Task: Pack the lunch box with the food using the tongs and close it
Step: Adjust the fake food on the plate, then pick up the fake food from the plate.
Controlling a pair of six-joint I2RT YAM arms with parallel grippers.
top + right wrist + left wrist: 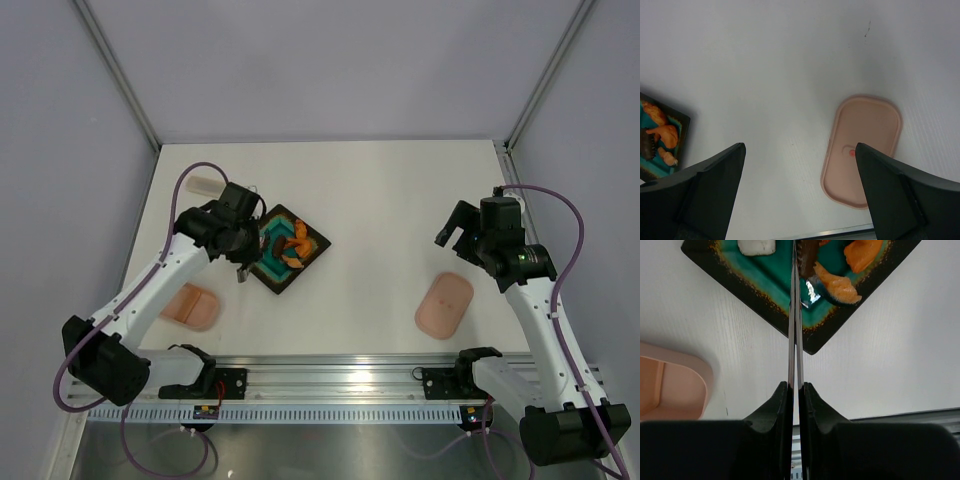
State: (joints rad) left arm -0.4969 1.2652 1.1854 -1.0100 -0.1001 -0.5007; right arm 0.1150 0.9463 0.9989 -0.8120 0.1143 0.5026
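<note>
My left gripper (795,385) (243,262) is shut on the slim silver tongs (794,325), squeezing their two arms nearly together. The tongs reach over the dark tray (760,290) (305,262). Their tips lie by a dark brown food piece (808,257) at the frame's top edge, and I cannot tell whether they pinch it. Orange food pieces (839,287) (292,248) and a white piece (756,246) lie on the tray. The pink lunch box (192,305) (670,385) sits open, left of the tray. Its lid (444,305) (862,150) lies flat under my open right gripper (800,150) (458,226).
A pale translucent case (205,185) lies at the back left behind the left arm. The metal rail (330,385) runs along the table's near edge. Grey walls enclose the table on three sides.
</note>
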